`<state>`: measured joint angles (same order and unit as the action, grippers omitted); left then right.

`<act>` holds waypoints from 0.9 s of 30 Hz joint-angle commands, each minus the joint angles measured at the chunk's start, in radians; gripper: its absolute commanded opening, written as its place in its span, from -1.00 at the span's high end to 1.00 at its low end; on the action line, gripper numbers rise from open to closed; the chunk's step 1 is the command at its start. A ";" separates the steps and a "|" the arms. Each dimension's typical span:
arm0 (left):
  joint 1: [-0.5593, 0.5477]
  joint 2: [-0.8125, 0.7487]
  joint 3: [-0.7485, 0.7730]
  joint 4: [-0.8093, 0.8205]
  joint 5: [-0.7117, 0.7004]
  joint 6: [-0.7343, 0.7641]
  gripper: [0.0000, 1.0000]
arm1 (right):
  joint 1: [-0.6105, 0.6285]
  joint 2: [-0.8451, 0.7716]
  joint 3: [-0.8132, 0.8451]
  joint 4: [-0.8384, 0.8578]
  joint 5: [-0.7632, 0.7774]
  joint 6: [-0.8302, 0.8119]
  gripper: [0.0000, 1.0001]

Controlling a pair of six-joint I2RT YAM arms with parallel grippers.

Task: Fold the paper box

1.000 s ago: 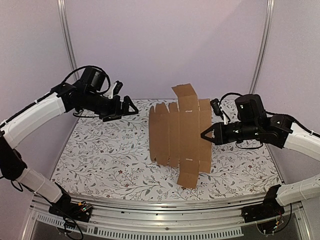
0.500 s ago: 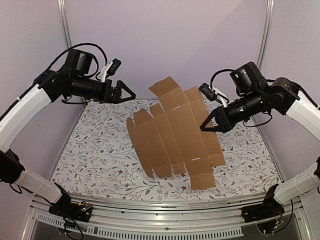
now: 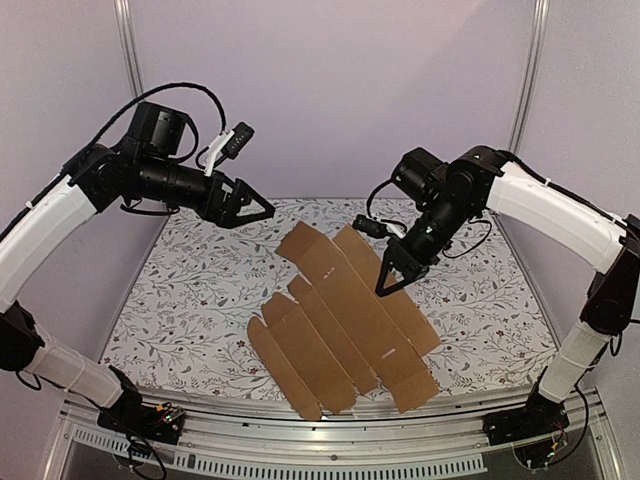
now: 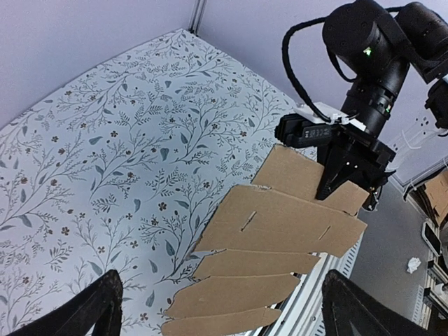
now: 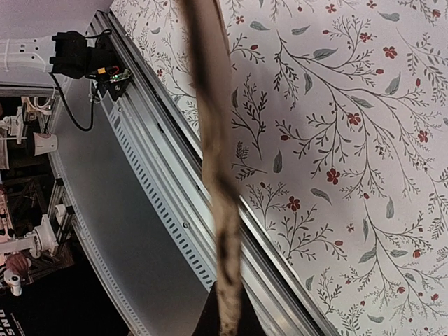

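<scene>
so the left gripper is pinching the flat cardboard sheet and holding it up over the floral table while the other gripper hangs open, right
Not quite: the arms are swapped. The right gripper is shut on the paper box, an unfolded sheet held over the floral table. The left gripper hangs open, clear of the cardboard. The top external view shows both; the left wrist view shows the right gripper's fingers clamped on the sheet's edge.

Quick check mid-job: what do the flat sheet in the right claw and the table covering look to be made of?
The paper box: plain brown cardboard, matte and unprinted, with die-cut flaps and slits; its rough, thick edge in the right wrist view suggests corrugated board. The table covering: a smooth white sheet printed with grey leaves and small red flowers, probably vinyl or fabric; the pictures leave that open.
</scene>
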<state>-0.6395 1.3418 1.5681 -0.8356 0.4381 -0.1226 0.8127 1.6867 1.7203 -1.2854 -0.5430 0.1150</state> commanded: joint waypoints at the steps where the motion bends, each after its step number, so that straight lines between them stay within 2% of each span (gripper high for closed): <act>1: -0.024 0.044 -0.038 0.019 -0.076 0.058 -0.94 | 0.006 0.062 0.044 -0.079 -0.030 -0.064 1.00; 10: -0.028 0.098 -0.120 0.137 -0.174 0.083 -0.88 | -0.017 0.170 0.105 -0.081 0.076 -0.164 1.00; 21: -0.029 0.179 -0.158 0.197 -0.126 0.133 -0.69 | -0.028 0.231 0.150 -0.109 0.032 -0.246 1.00; 27: -0.028 0.219 -0.166 0.210 -0.094 0.191 -0.41 | -0.029 0.263 0.190 -0.115 0.041 -0.255 1.00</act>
<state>-0.6533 1.5333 1.4231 -0.6521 0.3134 0.0162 0.7849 1.9121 1.8721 -1.3231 -0.4931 -0.1131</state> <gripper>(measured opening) 0.740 0.007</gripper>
